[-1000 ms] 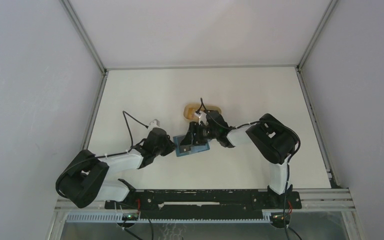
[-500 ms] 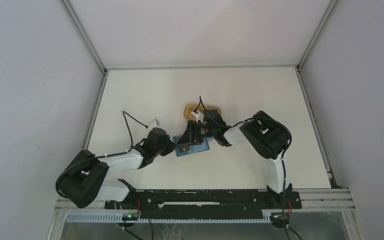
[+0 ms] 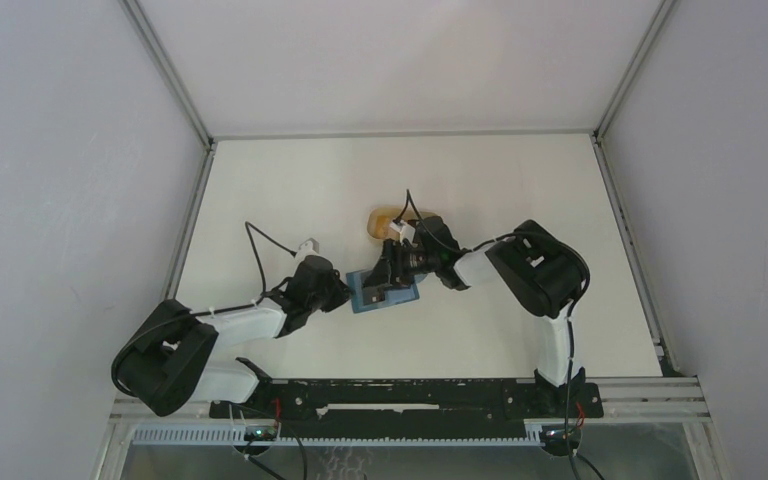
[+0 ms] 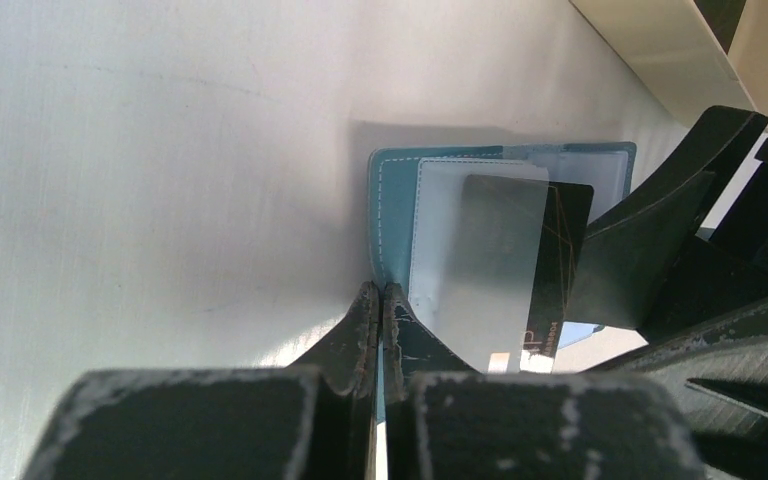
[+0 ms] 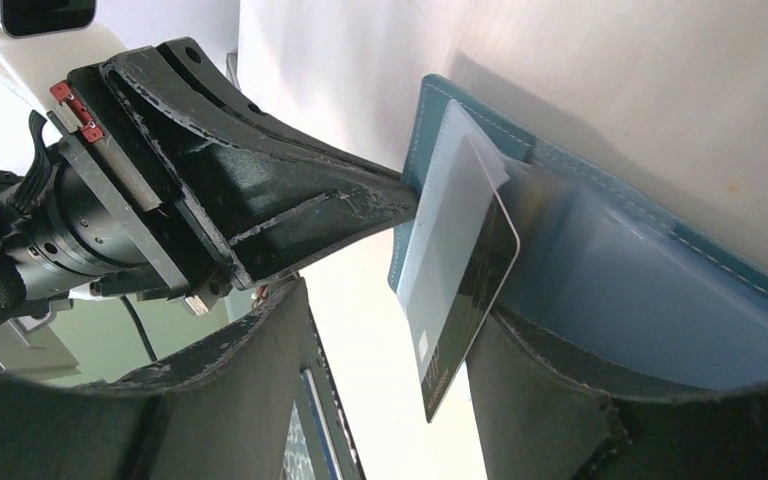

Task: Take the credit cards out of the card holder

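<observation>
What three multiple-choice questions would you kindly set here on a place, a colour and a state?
1. Where does the tray lie? A) on the wallet's far side B) on its near side C) under it
2. What colour is the wallet? A) red B) teal blue C) black
3. How is the left gripper? A) wide open B) out of view C) shut on the wallet's edge
A: the top view shows it beyond the wallet. B: both wrist views show teal. C: it pinches the edge.
</observation>
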{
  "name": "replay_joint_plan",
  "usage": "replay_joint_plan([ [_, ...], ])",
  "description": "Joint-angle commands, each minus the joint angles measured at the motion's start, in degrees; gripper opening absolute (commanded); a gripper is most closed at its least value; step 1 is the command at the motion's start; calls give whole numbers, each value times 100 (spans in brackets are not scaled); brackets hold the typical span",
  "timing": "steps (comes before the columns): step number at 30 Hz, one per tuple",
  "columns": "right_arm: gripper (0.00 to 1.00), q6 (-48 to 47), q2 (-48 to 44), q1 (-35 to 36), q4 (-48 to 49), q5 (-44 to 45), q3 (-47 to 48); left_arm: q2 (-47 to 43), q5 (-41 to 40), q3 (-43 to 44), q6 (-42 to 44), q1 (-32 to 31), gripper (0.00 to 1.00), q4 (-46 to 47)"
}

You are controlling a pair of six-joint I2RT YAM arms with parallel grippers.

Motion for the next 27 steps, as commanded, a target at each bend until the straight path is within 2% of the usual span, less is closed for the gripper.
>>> replay_joint_plan([
  [1, 66, -138, -335, -166, 34, -128, -167, 236, -54, -216, 232, 2, 0, -817],
  [10, 63, -177, -371, -353, 18, -157, -361, 286, -6, -222, 222, -1, 0, -760],
  [12, 60, -227, -371, -416, -8, -170, -409, 285, -4, -232, 222, -1, 0, -760],
  [19, 35, -463, -395, -733, -179, -248, -583, 300, 11, -234, 230, 0, 0, -743],
  [25, 0, -719, -577, -971, -542, -232, -702, 321, 34, -216, 248, -2, 0, -723],
  [27, 0, -840, -716, -1058, -732, -189, -747, 354, 60, -203, 264, -2, 0, -677],
])
